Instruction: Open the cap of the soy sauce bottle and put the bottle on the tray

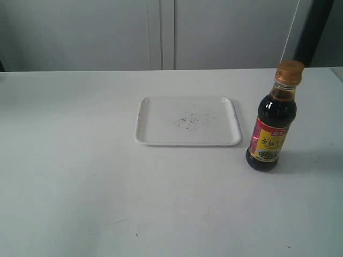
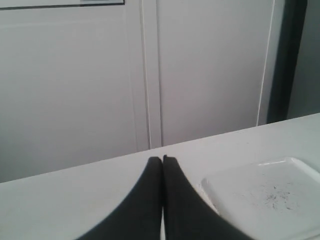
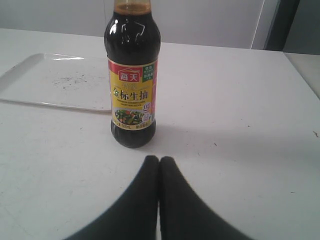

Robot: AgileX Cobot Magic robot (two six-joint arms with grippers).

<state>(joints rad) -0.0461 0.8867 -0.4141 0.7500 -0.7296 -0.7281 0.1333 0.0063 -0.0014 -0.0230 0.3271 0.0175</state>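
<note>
soy sauce bottle [image 1: 270, 127] stands upright just beside tray [image 1: 187, 140], unobstructed.

The pale grey-white surface [image 1: 80, 187] carries the flat white tray [image 1: 147, 120], lying near its middle with grey scuff marks at its centre, and just beside the tray's right edge, apart from it, the soy sauce bottle [image 1: 270, 128] standing upright with its golden-tan cap [image 1: 290, 68] closed.
</note>
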